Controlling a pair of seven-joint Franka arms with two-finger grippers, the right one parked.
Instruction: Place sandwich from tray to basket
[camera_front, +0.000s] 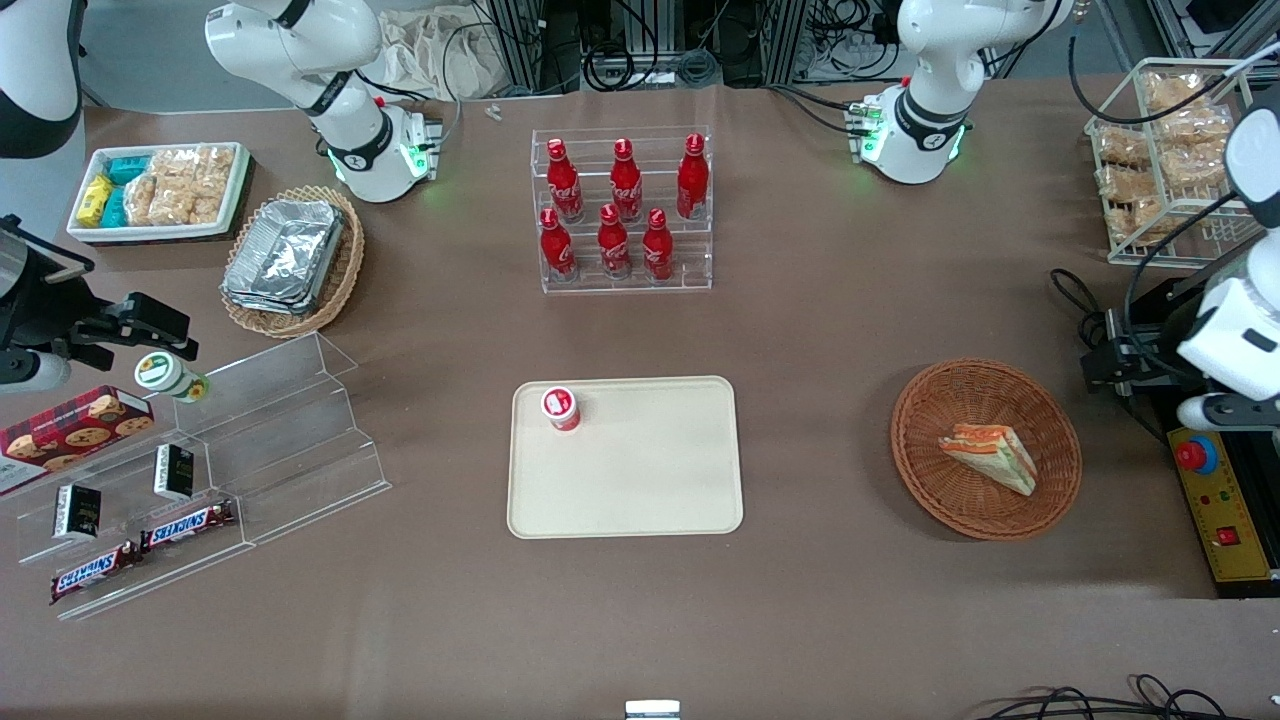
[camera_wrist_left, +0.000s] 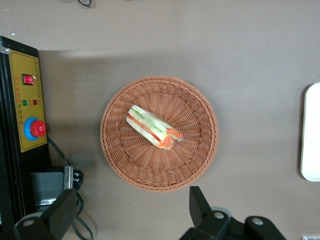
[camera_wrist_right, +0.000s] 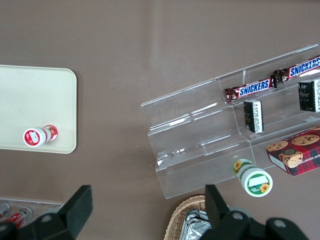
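The triangular sandwich (camera_front: 990, 455) rests in the round wicker basket (camera_front: 920, 475), on the counter (camera_front: 420, 620), its green and orange filling showing. The end effector (camera_front: 1115, 362) hangs raised above the counter, toward the working arm's end from the basket and near the machine with a yellow control panel (camera_front: 1222, 510); its fingers (camera_wrist_left: 199, 205) are spread wide. Toward the parked arm's end from the basket lies the cream tray (camera_front: 650, 470), with a small red-and-white bottle (camera_front: 561, 408) on it. Farther from the front camera than the tray, a clear tiered rack (camera_front: 630, 286) holds red bottles (camera_front: 626, 182). Toward the parked arm's end, a clear stepped display (camera_front: 290, 470) carries chocolate bars (camera_front: 188, 525) and a red cookie box (camera_front: 80, 435).
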